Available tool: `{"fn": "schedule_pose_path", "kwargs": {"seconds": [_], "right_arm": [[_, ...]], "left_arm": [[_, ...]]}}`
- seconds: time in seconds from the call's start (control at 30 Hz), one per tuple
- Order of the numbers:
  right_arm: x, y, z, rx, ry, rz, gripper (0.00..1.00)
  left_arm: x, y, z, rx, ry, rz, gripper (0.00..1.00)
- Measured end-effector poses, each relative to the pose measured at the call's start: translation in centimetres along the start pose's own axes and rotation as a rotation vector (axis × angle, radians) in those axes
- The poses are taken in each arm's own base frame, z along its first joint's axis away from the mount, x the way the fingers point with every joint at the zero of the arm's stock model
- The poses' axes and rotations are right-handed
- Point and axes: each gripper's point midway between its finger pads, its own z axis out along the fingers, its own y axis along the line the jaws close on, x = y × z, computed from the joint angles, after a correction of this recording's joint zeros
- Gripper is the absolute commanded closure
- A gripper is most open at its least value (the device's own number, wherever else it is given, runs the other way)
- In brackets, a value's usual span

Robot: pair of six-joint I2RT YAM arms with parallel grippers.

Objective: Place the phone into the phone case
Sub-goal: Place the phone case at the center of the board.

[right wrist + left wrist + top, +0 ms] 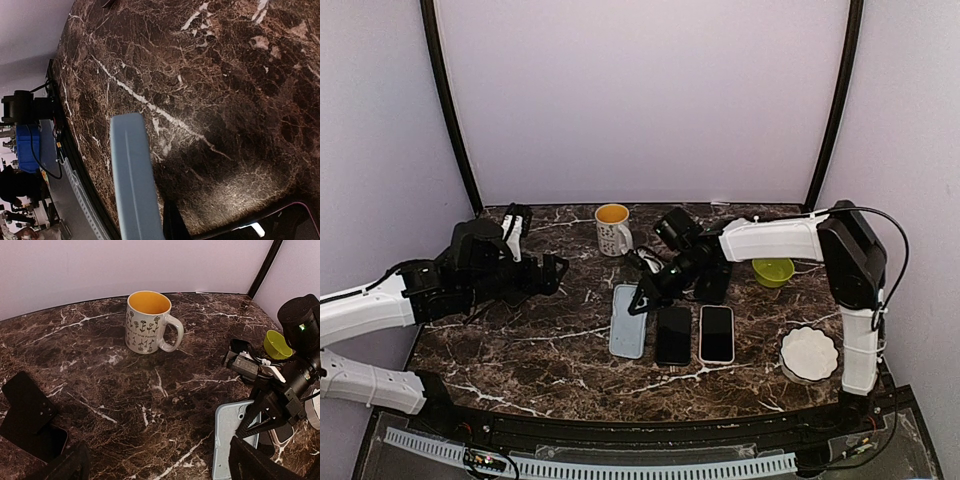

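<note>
A light blue phone case (627, 325) is held tilted, open side up, at the middle of the table, its far end raised. A black phone (673, 335) lies flat just right of it, and a second phone with a pale rim (716, 333) lies right of that. My right gripper (638, 302) is shut on the case's far end, by the camera hole (247, 412). In the right wrist view the case (132, 175) runs away from the dark finger (174, 225). My left gripper (558, 270) hovers left of the case, open, nothing between its fingers (257, 465).
A white flowered mug (612, 228) with a yellow inside stands at the back centre. A green bowl (773, 270) sits behind the right arm, and a white dish (809, 352) at the front right. Flat black items (27, 415) lie at the back left.
</note>
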Motion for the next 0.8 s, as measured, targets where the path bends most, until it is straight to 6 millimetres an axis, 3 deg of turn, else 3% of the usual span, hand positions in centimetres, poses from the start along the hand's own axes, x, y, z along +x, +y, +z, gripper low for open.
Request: {"fn": "schedule_pose_path", "kwargs": {"seconds": [0.07,0.23,0.37,0.53,0.8], "right_arm": [[0.4,-0.2,0.6,-0.018,0.021,0.006,0.97],[0.8,-0.5,1.5,-0.046,0.043,0.018,0.67],[1.0,-1.7,2.1,0.003,0.054,0.04,0.61],[1.5,-5.5,2.3,0.194,0.068,0.085,0.47],[0.6,-7.1,1.5,0.36,0.026,0.082,0.35]], "left_arm": [[0.3,0.2,0.1,-0.007,0.011,0.003,0.01],[0.4,0.3,0.2,-0.011,0.017,0.005,0.01],[0.6,0.3,0.4,-0.014,0.024,0.008,0.01],[0.9,0.4,0.6,-0.019,0.034,0.012,0.01],[1.7,0.4,1.0,-0.02,0.059,0.02,0.01]]}}
